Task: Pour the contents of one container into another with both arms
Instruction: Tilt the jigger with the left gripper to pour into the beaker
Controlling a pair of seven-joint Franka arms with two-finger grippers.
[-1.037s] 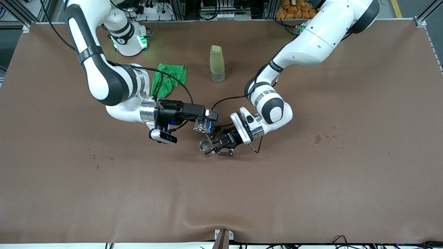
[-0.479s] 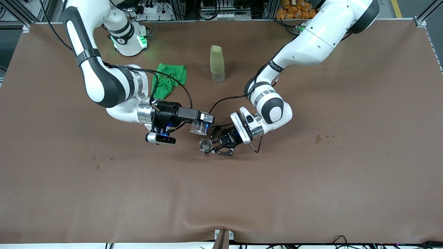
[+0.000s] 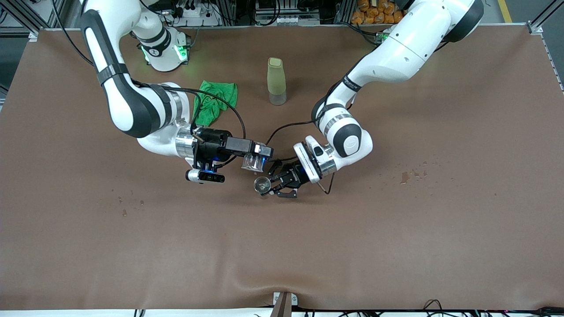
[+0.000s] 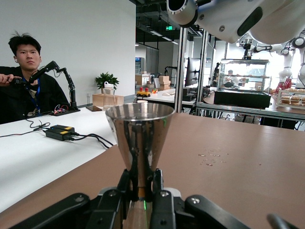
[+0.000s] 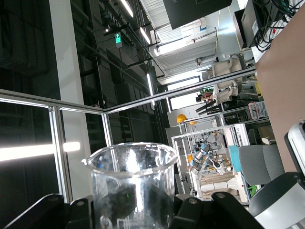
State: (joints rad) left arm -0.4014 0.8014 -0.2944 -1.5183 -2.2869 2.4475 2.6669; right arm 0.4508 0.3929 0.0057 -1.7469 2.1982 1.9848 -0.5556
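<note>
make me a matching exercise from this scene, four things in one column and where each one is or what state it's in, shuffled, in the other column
Things:
1. clear beaker
2. metal cup
3. green cloth
4. yellowish-green bottle

Places or states:
A. standing upright on the table, between the two arm bases
B. held tilted in the right gripper, above the other cup
C. lying crumpled on the table near the right arm's base
D. gripped by its narrow base in the left gripper, rim up

Pairs: 1-B, 2-D, 3-C, 4-A
</note>
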